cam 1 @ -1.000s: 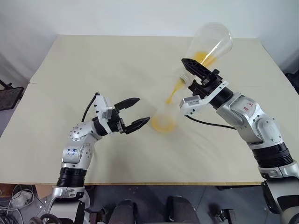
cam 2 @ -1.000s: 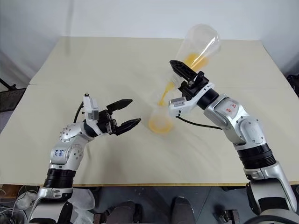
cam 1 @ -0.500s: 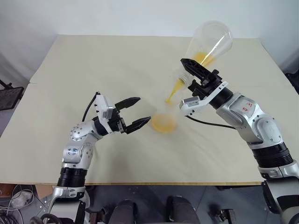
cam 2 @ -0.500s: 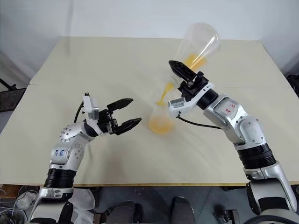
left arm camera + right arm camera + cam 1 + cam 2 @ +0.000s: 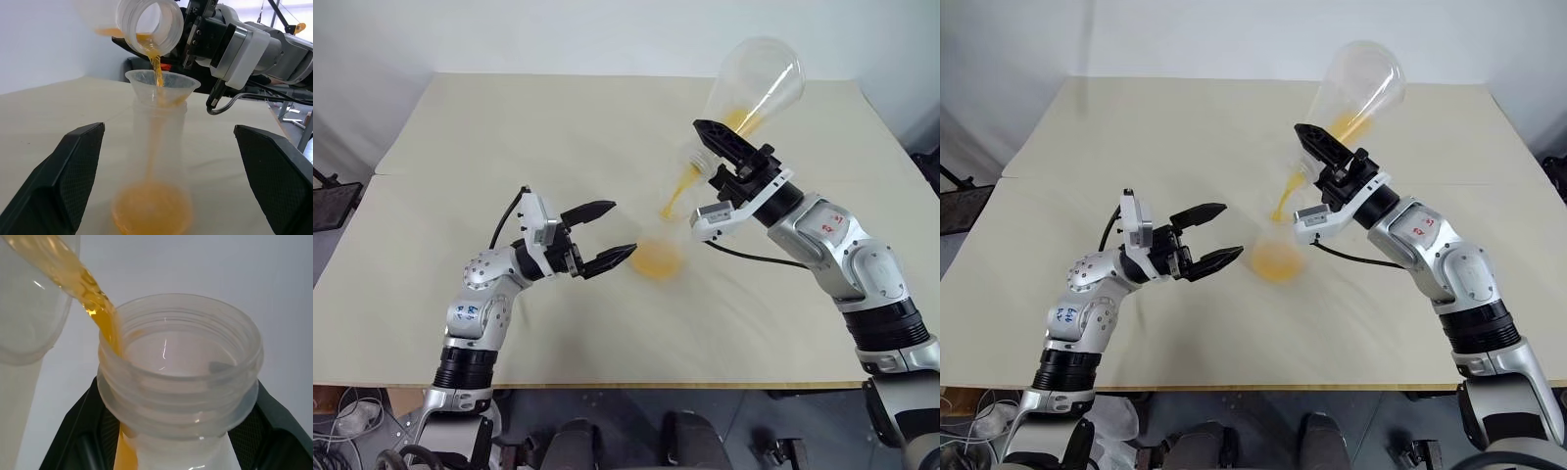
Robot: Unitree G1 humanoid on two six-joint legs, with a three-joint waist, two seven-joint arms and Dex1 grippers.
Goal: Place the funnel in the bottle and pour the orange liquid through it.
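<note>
In the eye views, the right end effector (image 5: 736,164) pinches the neck of a tilted clear flask (image 5: 754,88), and the orange liquid (image 5: 677,192) streams toward the bottle (image 5: 1278,257) standing mid-counter (image 5: 509,127). The left end effector (image 5: 607,235) is spread just left of the bottle, not touching it.

In the left wrist view, the funnel (image 5: 162,84) sits in the bottle's mouth, translucent but plainly visible, with liquid pooling at the bottle's base. Unsteadied, the light bottle could tip if the flask nudges the funnel.

In the right wrist view, the stream leaves the flask's threaded mouth; a steeper tilt could overshoot the funnel's rim.
</note>
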